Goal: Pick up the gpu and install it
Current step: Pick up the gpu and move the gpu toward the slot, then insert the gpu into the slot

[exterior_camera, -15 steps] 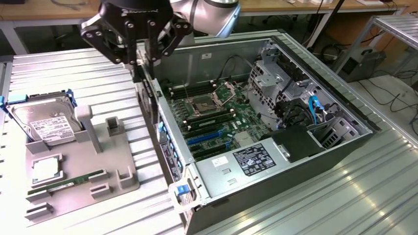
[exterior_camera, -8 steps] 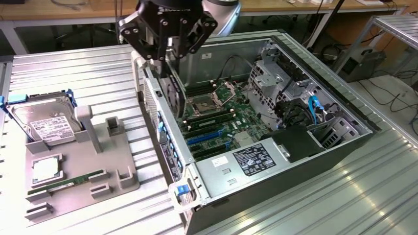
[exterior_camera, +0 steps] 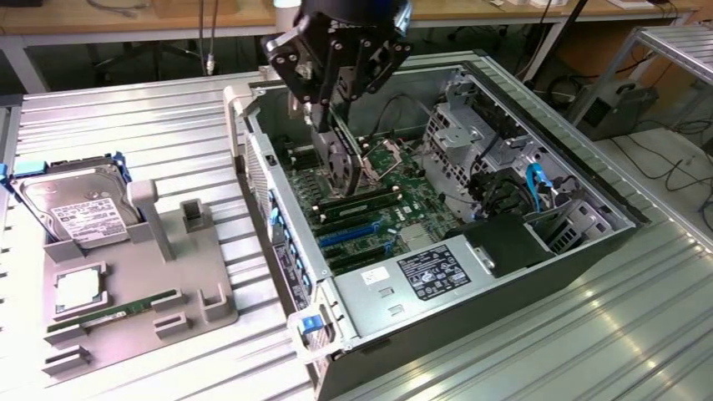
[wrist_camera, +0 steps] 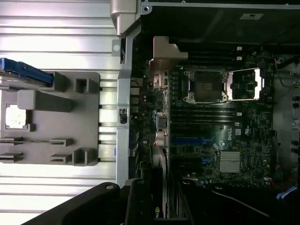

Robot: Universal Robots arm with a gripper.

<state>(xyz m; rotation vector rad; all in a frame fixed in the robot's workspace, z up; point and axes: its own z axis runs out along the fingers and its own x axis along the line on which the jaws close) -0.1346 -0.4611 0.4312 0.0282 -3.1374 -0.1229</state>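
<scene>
My gripper (exterior_camera: pixel 333 124) hangs over the open computer case (exterior_camera: pixel 579 180), shut on the gpu (exterior_camera: pixel 343 163). The gpu is a thin black card held upright and edge-on, its lower end just above the motherboard (exterior_camera: pixel 385 213) near the memory slots. The blue expansion slots (exterior_camera: pixel 347 232) lie a little nearer the case's front. In the wrist view the gripper (wrist_camera: pixel 150 206) and the card's thin edge (wrist_camera: pixel 161 187) sit over the board's edge, with the blue slots (wrist_camera: pixel 192 140) and the open CPU socket (wrist_camera: pixel 206 86) beyond.
A grey fixture tray (exterior_camera: pixel 167 251) on the ribbed metal table at the exterior view's left holds a silver hard drive (exterior_camera: pixel 76 209), a CPU chip (exterior_camera: pixel 80 288) and a green memory stick (exterior_camera: pixel 117 313). Inside the case are the power supply (exterior_camera: pixel 429 280), drive cage (exterior_camera: pixel 468 125) and cables (exterior_camera: pixel 535 188).
</scene>
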